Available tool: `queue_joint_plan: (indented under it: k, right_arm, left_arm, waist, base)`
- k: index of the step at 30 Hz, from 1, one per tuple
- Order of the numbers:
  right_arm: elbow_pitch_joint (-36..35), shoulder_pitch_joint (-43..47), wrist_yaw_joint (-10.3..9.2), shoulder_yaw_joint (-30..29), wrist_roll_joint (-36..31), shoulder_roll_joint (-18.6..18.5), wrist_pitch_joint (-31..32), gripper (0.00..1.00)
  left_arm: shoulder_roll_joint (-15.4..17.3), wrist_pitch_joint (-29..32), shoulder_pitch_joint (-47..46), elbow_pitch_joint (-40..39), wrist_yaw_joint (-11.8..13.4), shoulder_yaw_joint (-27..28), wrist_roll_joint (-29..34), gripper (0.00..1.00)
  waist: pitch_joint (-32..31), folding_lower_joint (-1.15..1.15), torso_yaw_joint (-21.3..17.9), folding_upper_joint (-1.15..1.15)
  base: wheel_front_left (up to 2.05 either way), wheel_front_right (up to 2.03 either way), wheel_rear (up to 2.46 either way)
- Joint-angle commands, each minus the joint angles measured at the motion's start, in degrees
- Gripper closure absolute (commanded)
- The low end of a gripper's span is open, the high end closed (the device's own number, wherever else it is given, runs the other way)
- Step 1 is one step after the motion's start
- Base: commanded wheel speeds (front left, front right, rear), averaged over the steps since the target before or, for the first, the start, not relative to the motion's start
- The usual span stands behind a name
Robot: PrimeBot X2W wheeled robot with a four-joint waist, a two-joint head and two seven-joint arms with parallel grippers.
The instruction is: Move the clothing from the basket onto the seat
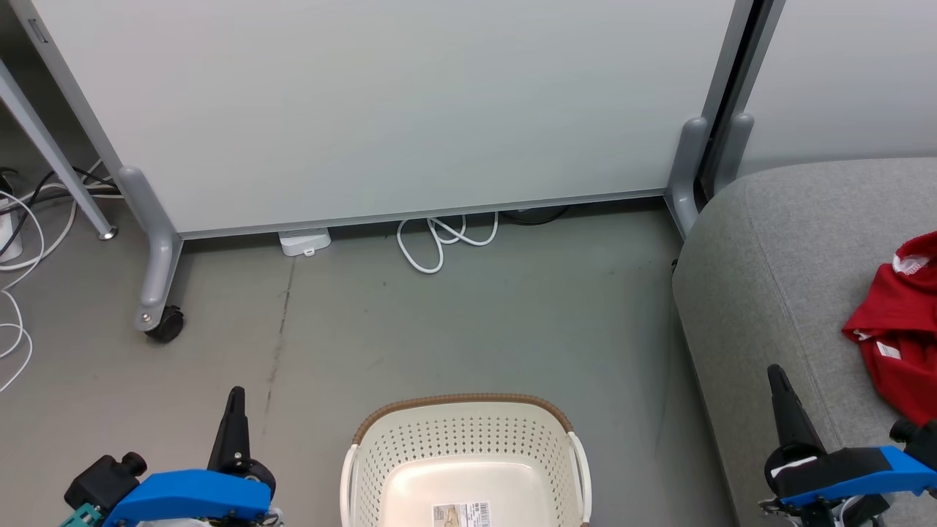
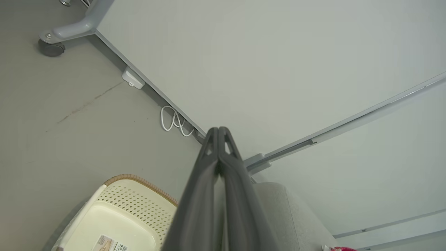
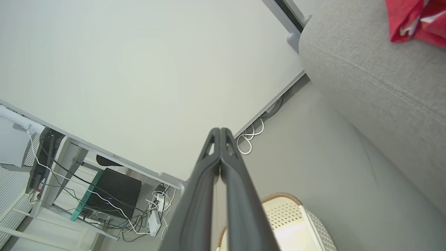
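The cream-white basket (image 1: 468, 461) with its brown rim stands on the floor at the bottom centre, a barcode sticker (image 1: 461, 514) on its bare bottom. It holds no fabric. Red clothing (image 1: 897, 322) with white trim lies crumpled on the grey seat (image 1: 790, 263) at the right. My left gripper (image 1: 235, 399) is shut at the lower left, to the left of the basket (image 2: 118, 216). My right gripper (image 1: 776, 375) is shut at the lower right, over the seat's front edge (image 3: 376, 80), near the red clothing (image 3: 414, 19). Both hold nothing.
A pale partition panel (image 1: 381, 102) on castor feet (image 1: 157, 293) closes off the back. White cables (image 1: 446, 238) and a small white box (image 1: 304, 241) lie at its base. More cables (image 1: 18, 241) and a desk leg are at the far left. Bare grey floor surrounds the basket.
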Motion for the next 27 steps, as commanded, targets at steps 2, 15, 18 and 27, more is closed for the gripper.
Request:
queue_joint_plan:
  k: [2, 15, 18, 27]
  right_arm:
    - [-0.75, -1.44, 0.0, -0.12, 2.48, -0.04, 0.44, 1.0]
    - [-0.76, -1.97, 0.01, -0.27, 11.18, -0.01, 1.9, 1.0]
    - [-0.76, -2.08, 0.01, -0.3, 13.01, -0.01, 2.26, 1.0]
    - [-0.77, -2.33, 0.01, -0.38, 18.31, 0.02, 3.17, 1.0]
  left_arm:
    - [0.08, 0.57, -1.54, -1.01, -0.04, 0.62, -2.03, 1.0]
    - [-0.17, 2.7, -2.29, -1.85, -0.05, 2.14, -9.26, 1.0]
    - [-0.24, 3.15, -2.37, -2.01, -0.05, 2.49, -10.75, 1.0]
    - [-0.4, 4.53, -2.76, -2.5, -0.06, 3.48, -15.16, 1.0]
  waist:
    - [0.0, 0.0, -0.03, 0.0]
    - [-0.04, -0.01, -0.23, 0.0]
    - [-0.05, -0.01, -0.27, 0.0]
    - [-0.07, -0.01, -0.41, 0.0]
  base:
    - [0.0, 0.0, 0.0]
    - [0.0, 0.0, 0.0]
    - [0.0, 0.0, 0.0]
    - [0.0, 0.0, 0.0]
